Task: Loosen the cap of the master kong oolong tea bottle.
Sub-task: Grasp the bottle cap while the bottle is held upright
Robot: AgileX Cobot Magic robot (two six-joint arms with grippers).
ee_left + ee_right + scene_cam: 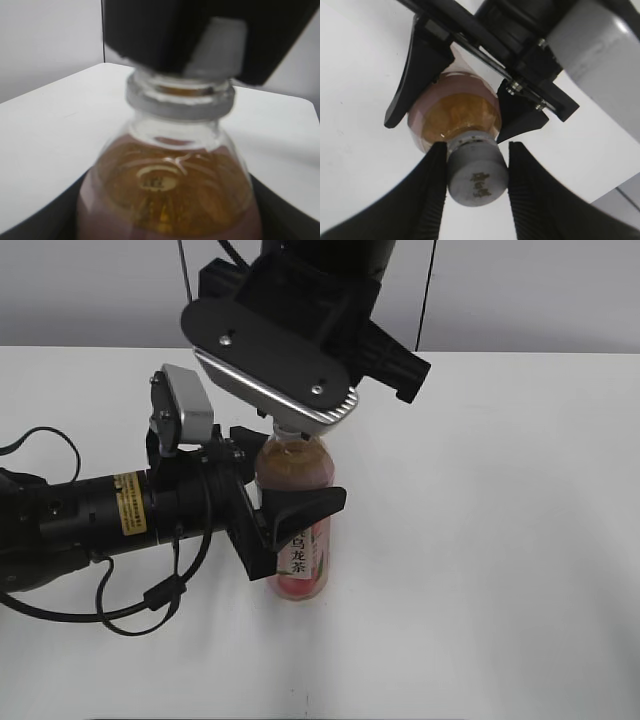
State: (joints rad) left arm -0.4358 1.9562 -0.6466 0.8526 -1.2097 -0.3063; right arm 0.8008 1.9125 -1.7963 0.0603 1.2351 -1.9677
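Observation:
The master kong oolong tea bottle (297, 525) stands upright on the white table, amber tea inside, pink label low down. My left gripper (285, 515) comes in from the left and is shut on the bottle's body; the bottle's shoulder (170, 195) fills the left wrist view. My right gripper (476, 172) reaches down from above and is shut on the cap (477, 177), its two ribbed fingers pressed to the cap's sides. In the exterior view the cap (290, 432) is mostly hidden under the right wrist. In the left wrist view the cap (220, 47) is hidden by the dark right gripper.
The white table (500, 540) spreads to the right and front of the bottle. The left arm's body and black cables (120, 590) lie along the table at the left. A grey wall stands behind the table.

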